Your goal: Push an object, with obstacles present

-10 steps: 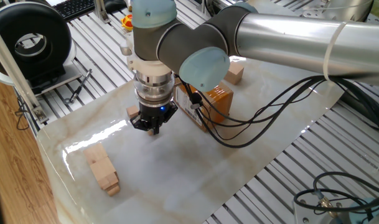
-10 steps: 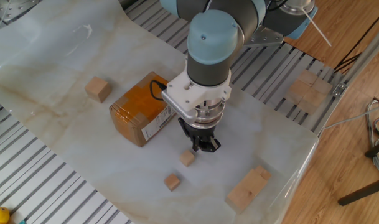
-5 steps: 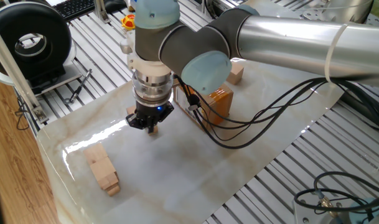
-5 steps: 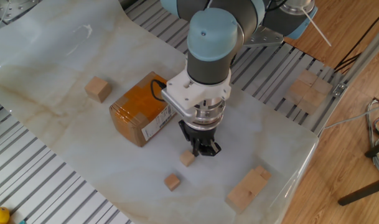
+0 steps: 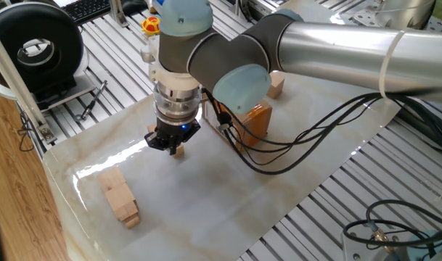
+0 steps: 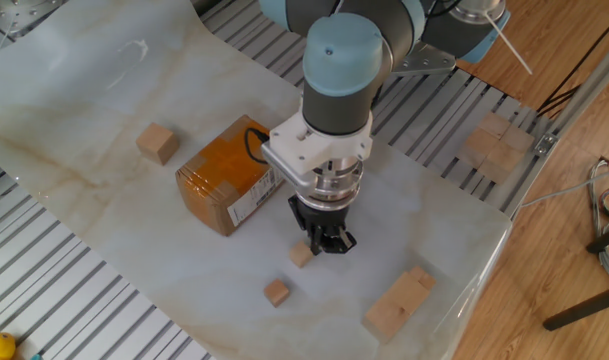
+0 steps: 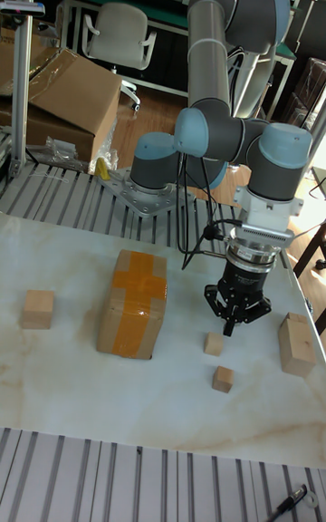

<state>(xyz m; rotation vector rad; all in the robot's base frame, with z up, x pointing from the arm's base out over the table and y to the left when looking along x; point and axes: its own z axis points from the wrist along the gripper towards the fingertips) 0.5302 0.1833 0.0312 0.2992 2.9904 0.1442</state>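
Observation:
The object, a small light-tan cube (image 6: 301, 256) (image 7: 213, 343), lies on the marble sheet just beside my gripper (image 6: 321, 243) (image 7: 234, 327). In one fixed view the cube (image 5: 179, 151) peeks out under the gripper (image 5: 174, 147). The fingers point straight down, pressed together with nothing between them, tips near the surface. Whether they touch the cube I cannot tell. Of the obstacles, the taped cardboard box (image 6: 227, 175) (image 7: 133, 303) stands behind the gripper. A bigger cube (image 6: 157, 142) sits beyond the box, and the stacked long blocks (image 6: 399, 300) (image 5: 119, 196) lie near the sheet's edge.
A second small cube (image 6: 276, 292) (image 7: 223, 379) lies a little past the first. Black cables (image 5: 293, 138) hang from the arm over the box. More wooden blocks (image 6: 494, 145) rest on the slatted table off the sheet. A black reel (image 5: 43, 47) stands at one side.
The gripper has crept a little sideways towards the small cube, staying low. The cube has barely shifted; the other blocks and the box are where they were.

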